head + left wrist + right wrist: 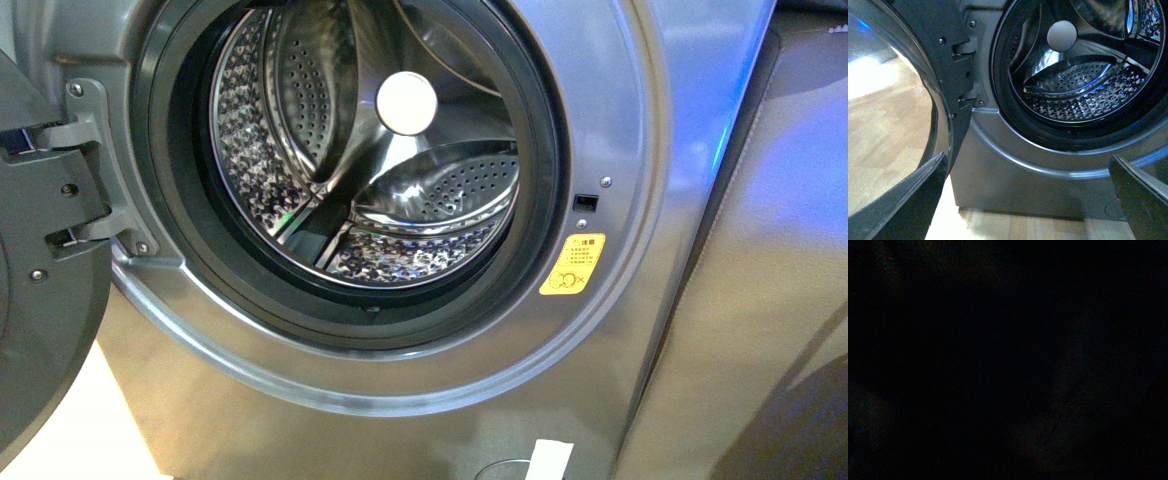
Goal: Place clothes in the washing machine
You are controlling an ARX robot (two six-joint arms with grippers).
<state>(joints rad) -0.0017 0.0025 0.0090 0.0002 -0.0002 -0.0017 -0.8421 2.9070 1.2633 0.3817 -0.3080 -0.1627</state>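
The washing machine (640, 150) stands open (door (40, 330) swung left).

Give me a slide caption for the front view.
Front-loading washing machine with door swung open, steel drum showing no laundry.

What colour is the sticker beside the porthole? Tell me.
Warning sticker: yellow, best in front view.
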